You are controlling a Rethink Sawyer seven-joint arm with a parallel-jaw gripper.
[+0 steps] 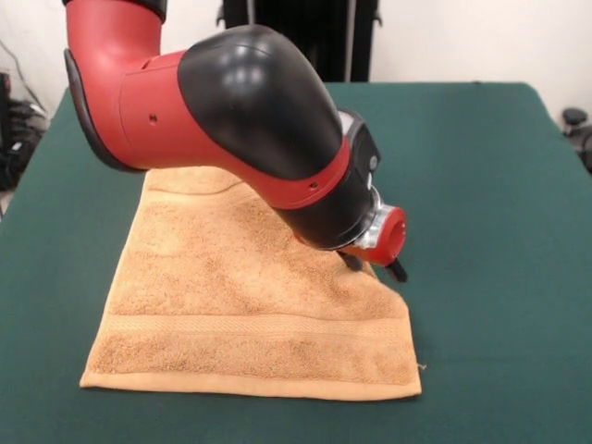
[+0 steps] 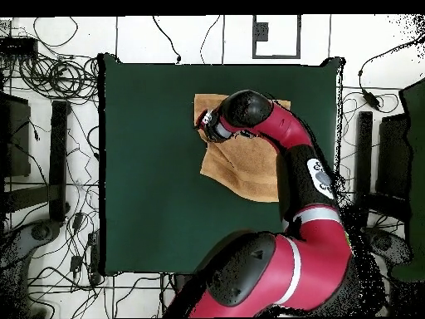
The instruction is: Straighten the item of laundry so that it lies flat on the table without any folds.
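Note:
The tan-orange towel (image 1: 231,296) lies on the dark green table (image 1: 481,185), mostly spread out, with a woven band along its near edge. Its right edge runs diagonally and rises slightly toward my gripper (image 1: 376,267). The gripper is down at that edge, with its two dark fingertips apart on either side of the raised cloth. The arm hides the towel's far part. In the overhead view the gripper (image 2: 202,123) is at the left edge of the towel (image 2: 249,166) on the table (image 2: 149,166).
My bulky red and black arm (image 1: 240,111) leans low over the towel. A black stand (image 1: 296,37) rises behind the table's far edge. Cables and equipment (image 2: 50,125) lie on the floor on both sides of the table.

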